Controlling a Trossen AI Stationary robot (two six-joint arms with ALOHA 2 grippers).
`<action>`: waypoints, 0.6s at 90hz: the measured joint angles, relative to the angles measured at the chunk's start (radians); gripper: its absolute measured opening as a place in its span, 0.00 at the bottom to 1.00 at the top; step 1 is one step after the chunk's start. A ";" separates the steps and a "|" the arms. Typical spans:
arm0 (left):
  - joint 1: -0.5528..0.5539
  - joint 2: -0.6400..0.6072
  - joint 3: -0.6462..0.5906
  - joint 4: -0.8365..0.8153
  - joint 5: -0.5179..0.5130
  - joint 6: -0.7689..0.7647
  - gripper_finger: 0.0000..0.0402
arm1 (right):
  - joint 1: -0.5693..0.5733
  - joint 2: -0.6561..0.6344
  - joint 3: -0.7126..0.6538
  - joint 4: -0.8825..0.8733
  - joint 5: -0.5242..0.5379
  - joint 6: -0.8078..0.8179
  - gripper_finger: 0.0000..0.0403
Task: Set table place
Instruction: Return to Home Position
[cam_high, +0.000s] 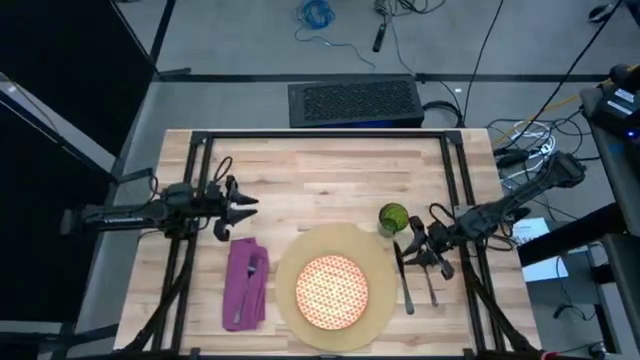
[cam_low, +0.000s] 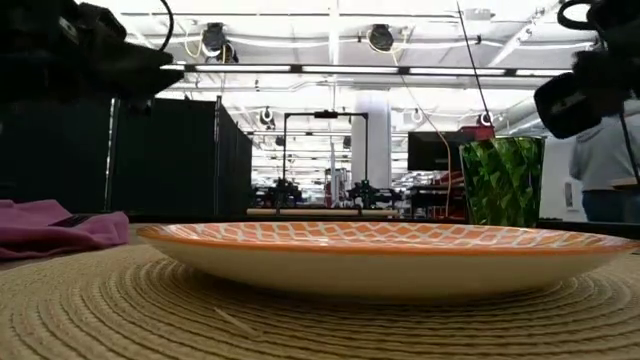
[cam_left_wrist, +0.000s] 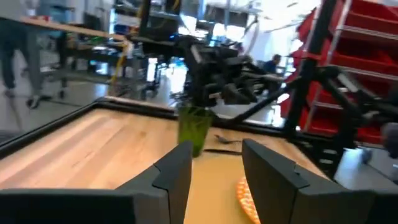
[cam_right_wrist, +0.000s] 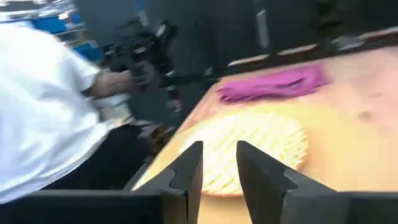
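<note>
The pale wood table carries a round tan mat, a purple napkin just left of it, a green cup by its far right rim, and a knife (plus a second utensil) on its right.

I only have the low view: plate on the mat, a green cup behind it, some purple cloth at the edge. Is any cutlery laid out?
Observer: Yes. The high view shows a knife and a second utensil lying side by side on the table, on the right arm's side of the mat.
Operator: Anything on the cloth?
Observer: A fork lies on the napkin, on the left arm's side of the mat.
Operator: Where are the grippers?
Observer: The left gripper is over bare table beyond the napkin. The right gripper is beside the cup, above the knife's far end. Both are open and empty.
</note>
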 joint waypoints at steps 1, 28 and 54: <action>0.005 -0.001 0.000 -0.003 0.000 0.001 0.32 | 0.000 -0.002 0.000 -0.010 -0.007 0.001 0.19; 0.182 -0.015 0.000 -0.041 0.021 -0.001 0.32 | 0.000 -0.100 0.000 -0.357 -0.069 0.081 0.15; 0.294 -0.056 0.000 0.009 0.032 -0.088 0.32 | 0.003 -0.152 0.000 -0.404 -0.212 -0.023 0.13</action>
